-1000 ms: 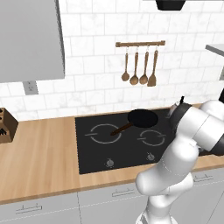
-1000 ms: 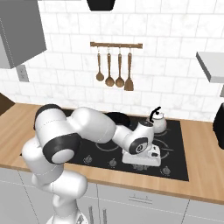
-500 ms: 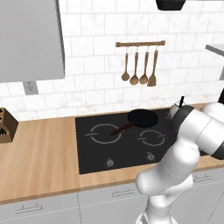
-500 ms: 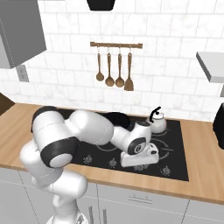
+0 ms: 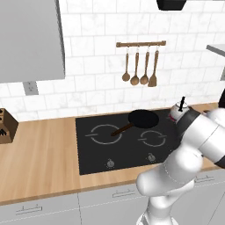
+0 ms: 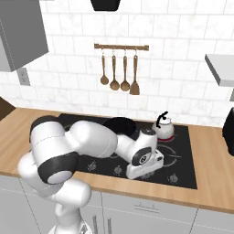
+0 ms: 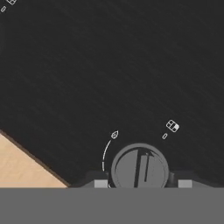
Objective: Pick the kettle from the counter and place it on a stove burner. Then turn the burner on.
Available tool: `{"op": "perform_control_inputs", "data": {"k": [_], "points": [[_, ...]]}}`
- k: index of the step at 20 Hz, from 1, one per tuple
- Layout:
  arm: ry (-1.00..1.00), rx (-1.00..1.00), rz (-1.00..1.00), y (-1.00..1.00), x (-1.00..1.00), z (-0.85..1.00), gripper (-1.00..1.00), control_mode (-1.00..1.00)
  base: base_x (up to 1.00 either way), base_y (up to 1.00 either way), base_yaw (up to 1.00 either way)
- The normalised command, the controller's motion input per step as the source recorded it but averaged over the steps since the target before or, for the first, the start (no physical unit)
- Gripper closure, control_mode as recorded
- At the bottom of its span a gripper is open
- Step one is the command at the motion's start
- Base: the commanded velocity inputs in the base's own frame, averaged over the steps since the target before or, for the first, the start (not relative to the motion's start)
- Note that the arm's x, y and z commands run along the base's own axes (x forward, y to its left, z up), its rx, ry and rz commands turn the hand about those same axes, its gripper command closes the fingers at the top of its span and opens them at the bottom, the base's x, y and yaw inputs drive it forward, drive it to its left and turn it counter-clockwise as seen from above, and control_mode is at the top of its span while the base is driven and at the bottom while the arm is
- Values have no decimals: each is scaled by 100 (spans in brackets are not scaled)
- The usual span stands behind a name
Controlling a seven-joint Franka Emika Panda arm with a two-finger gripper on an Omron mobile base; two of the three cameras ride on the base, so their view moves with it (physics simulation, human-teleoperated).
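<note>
The silver-white kettle (image 5: 179,112) (image 6: 164,128) stands upright at the back right of the black glass cooktop (image 5: 94,154) (image 6: 188,170), free of the hand; the stove burner beneath it glows red. My gripper (image 6: 138,175) (image 7: 142,184) points down at the cooktop's front edge. In the hand view its two fingertips (image 7: 100,183) are on either side of a round grey burner knob (image 7: 140,167), open around it. A curved white dial mark runs along the knob's left. The light wood counter (image 5: 39,162) (image 6: 215,151) borders the cooktop.
A black frying pan (image 5: 143,117) (image 6: 119,125) sits at the cooktop's back middle, handle toward the left ring (image 5: 105,134). More knobs (image 5: 110,163) (image 6: 173,178) line the front. A knife block (image 5: 6,127) stands far left, wooden utensils (image 5: 140,66) hang on the wall.
The arm's elbow has swung slightly and the hand has turned a little while staying on the front knob. The kettle and pan have not moved.
</note>
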Motion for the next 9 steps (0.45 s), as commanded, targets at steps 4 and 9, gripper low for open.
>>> {"op": "perform_control_inputs", "data": {"k": [4, 9], "points": [[-4, 0, 25, 0, 0, 0, 100, -100, 0, 0, 0], [0, 0, 23, 0, 0, 0, 100, -100, 0, 0, 0]]}}
